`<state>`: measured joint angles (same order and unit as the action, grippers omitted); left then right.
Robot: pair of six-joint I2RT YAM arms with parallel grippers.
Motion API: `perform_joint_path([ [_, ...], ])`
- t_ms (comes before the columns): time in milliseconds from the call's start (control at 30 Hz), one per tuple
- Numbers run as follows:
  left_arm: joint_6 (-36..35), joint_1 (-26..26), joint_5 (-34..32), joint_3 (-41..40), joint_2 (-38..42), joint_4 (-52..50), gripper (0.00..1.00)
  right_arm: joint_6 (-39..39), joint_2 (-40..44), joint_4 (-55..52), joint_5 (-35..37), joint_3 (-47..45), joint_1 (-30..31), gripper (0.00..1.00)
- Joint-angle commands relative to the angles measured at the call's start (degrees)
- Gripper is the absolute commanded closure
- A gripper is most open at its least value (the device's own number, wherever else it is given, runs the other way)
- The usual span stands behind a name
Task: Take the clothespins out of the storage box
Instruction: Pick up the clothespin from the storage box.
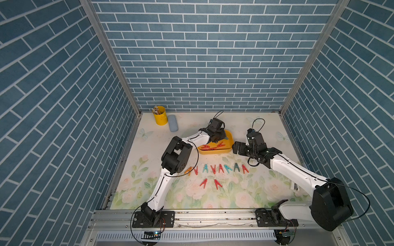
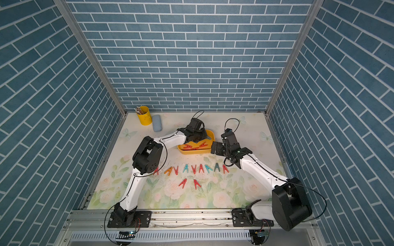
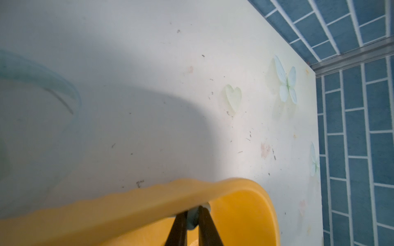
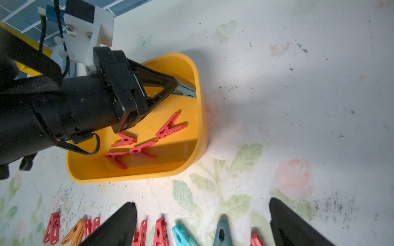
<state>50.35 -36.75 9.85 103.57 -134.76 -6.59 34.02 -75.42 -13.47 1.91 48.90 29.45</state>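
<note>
A: Where's the box?
B: The yellow box (image 1: 215, 151) sits on the table (image 1: 185, 127) just past centre, toward 12 o'clock with the back wall taken as 12.
A: Left gripper?
B: The left gripper (image 4: 175, 84) is down inside the box at its 2 o'clock corner. Its jaws are pinched almost together on a teal peg (image 4: 187, 90). The left wrist view shows the dark fingers (image 3: 207, 225) with the peg's end between them, close to the rim. Whether the peg is off the box floor can't be told.
A: Right one?
B: The right gripper (image 1: 238, 149) has its jaws spread wide and nothing in them. It hovers just beside the box's 3 o'clock end.
A: Other pegs?
B: Four red pegs (image 4: 170, 126) lie loose in the box. At 6 o'clock from the box a row of pegs (image 1: 221, 168) lies on the table, red and teal, with an orange peg (image 1: 188, 170) toward the 9 o'clock end. Two more reds (image 1: 204, 183) lie beyond the row toward 6.
A: Anything else?
B: A pencil cup (image 1: 159, 116) and a grey-blue case (image 1: 173, 123) stand side by side in the 11 o'clock corner, well apart from the box.
</note>
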Motion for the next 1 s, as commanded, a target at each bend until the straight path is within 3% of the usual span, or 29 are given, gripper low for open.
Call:
perform_joint_path([
  [0,-0.3,0.1,-0.2,0.5,-1.1,-0.5,0.92,-1.0,1.1,0.2,-0.1,-0.6,-0.3,0.0],
  [433,-0.5,0.0,-2.1,-7.9,9.6,-1.6,0.96,-1.7,1.3,2.8,-3.6,-0.4,-0.2,0.0],
  [967,-1.7,-0.1,-10.6,-30.7,37.7,-13.8,0.98,-6.9,-0.3,8.0,-8.6,1.5,4.1,0.01],
])
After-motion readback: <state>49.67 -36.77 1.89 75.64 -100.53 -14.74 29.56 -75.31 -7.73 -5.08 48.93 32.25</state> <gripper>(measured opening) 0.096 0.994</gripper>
